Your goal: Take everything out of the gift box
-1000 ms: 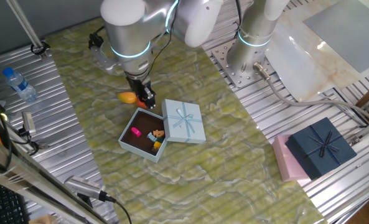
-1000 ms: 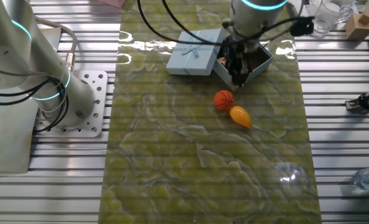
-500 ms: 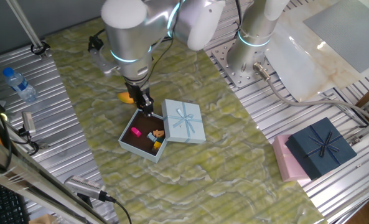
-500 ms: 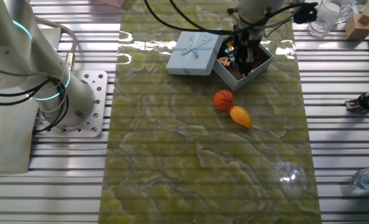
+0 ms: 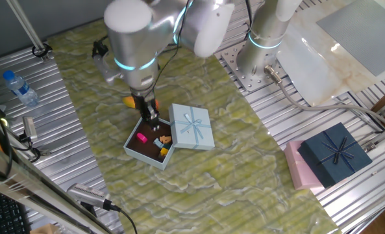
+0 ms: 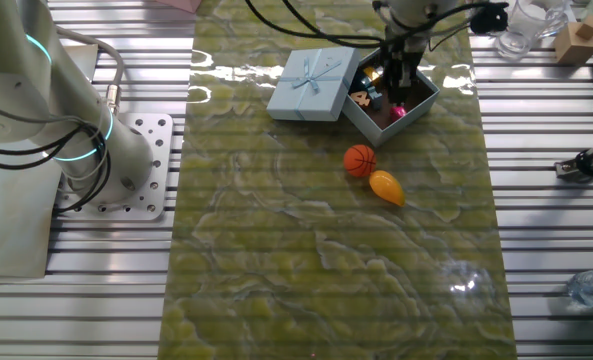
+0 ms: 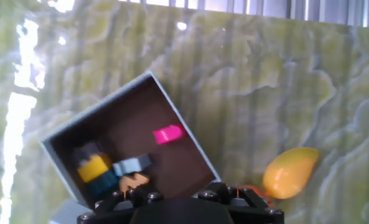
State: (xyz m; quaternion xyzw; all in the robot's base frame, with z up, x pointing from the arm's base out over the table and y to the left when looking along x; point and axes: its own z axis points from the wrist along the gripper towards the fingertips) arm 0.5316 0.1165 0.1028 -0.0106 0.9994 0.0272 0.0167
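Note:
The pale-blue gift box (image 5: pixel 135 147) stands open on the green mat, its bowed lid (image 5: pixel 192 127) lying flat against its right side. Inside are a magenta piece (image 5: pixel 141 137), a small yellow bit (image 5: pixel 163 152) and separate small blue and orange pieces (image 5: pixel 161 140). My gripper (image 5: pixel 152 118) hangs over the box's far edge, its fingers too dark and small to read. An orange basketball (image 6: pixel 359 160) and a mango-like fruit (image 6: pixel 386 186) rest on the mat beside the box (image 6: pixel 422 101). The hand view looks down on the box (image 7: pixel 60 138), the magenta piece (image 7: pixel 168 134) and the fruit (image 7: pixel 290 172); my dark fingertips show at the bottom.
A dark navy box with a bow (image 5: pixel 333 153) sits on a pink box (image 5: pixel 298 168) at the right. A water bottle (image 5: pixel 20 88) lies at the left on the metal slats. A second arm's base (image 6: pixel 71 130) stands beside the mat.
My gripper has shifted from just outside the box's edge, near the fruit, to over the box's inside. The toys, box and lid stayed put.

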